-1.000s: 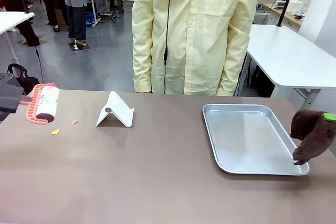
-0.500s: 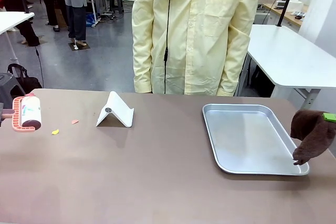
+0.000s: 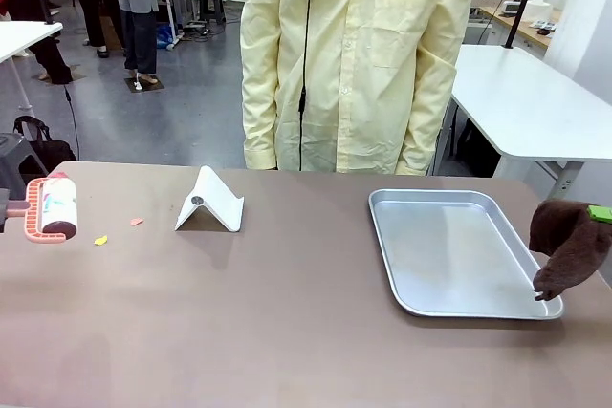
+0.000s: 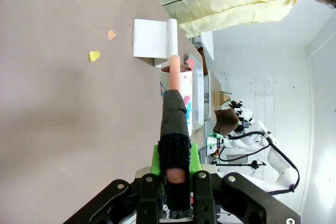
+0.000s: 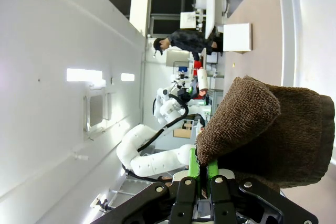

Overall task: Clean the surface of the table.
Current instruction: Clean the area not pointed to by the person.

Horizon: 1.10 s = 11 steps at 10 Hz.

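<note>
The grey-brown table (image 3: 287, 332) carries two small paper scraps near its left end, a yellow one (image 3: 100, 240) and an orange one (image 3: 137, 222). Just left of them hovers a lint roller (image 3: 53, 205) with a pink frame. My left gripper (image 4: 176, 174) is shut on its black handle (image 4: 174, 124). At the table's right edge my right gripper (image 5: 202, 174) is shut on a brown cloth (image 3: 571, 246), which hangs over the near right corner of the tray.
A silver metal tray (image 3: 459, 250) lies right of centre. A white folded stand (image 3: 210, 201) sits at the back left, close to the scraps. A person in a yellow shirt (image 3: 354, 54) stands at the far edge.
The lint roller has moved left and slightly down, away from the scraps, then started slightly back to the right. The right gripper and its cloth have not moved.
</note>
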{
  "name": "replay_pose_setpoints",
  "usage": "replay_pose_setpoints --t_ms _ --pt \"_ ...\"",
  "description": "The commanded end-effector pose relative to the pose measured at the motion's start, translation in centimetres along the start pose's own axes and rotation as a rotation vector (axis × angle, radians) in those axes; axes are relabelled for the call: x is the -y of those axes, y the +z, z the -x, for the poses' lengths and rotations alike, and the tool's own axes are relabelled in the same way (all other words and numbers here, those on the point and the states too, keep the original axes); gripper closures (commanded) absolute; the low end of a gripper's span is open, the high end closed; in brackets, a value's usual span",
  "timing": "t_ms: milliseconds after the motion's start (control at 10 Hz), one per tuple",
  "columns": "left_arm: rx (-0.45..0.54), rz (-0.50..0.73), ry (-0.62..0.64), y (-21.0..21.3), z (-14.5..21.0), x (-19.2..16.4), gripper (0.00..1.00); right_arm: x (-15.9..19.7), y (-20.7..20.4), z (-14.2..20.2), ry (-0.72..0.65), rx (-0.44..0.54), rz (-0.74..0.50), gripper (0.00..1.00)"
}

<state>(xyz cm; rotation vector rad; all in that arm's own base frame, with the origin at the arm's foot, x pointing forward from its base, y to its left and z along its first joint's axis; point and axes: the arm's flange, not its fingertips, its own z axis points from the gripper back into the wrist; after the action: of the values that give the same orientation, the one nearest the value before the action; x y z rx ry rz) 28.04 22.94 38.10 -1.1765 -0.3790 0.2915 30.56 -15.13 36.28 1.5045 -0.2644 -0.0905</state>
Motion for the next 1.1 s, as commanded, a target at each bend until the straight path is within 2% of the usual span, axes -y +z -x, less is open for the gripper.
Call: replay_pose_setpoints --t_ms 0,200,400,600,1000 --pt "0.03 -0.095 0.1 -1.5 -2.7 -1.4 0.78 -0.2 -0.2 -0.5 0.026 0.004 -0.012 0.94" --pt "0.119 -0.179 0.189 -2.7 -4.3 -2.8 0.78 -0.2 -0.2 -0.5 0.026 0.004 -0.012 0.94" --pt "0.139 -0.223 0.223 -3.5 -4.9 -3.4 0.78 -0.2 -0.2 -0.5 0.026 0.004 -0.012 0.94" --pt "0.143 -0.262 0.24 -4.3 -5.3 -3.7 0.78 -0.2 -0.2 -0.5 0.026 0.004 -0.012 0.94" --pt "0.092 -0.325 0.243 -6.4 -6.3 -3.6 0.78 -0.2 -0.2 -0.5 0.026 0.004 -0.012 0.94"
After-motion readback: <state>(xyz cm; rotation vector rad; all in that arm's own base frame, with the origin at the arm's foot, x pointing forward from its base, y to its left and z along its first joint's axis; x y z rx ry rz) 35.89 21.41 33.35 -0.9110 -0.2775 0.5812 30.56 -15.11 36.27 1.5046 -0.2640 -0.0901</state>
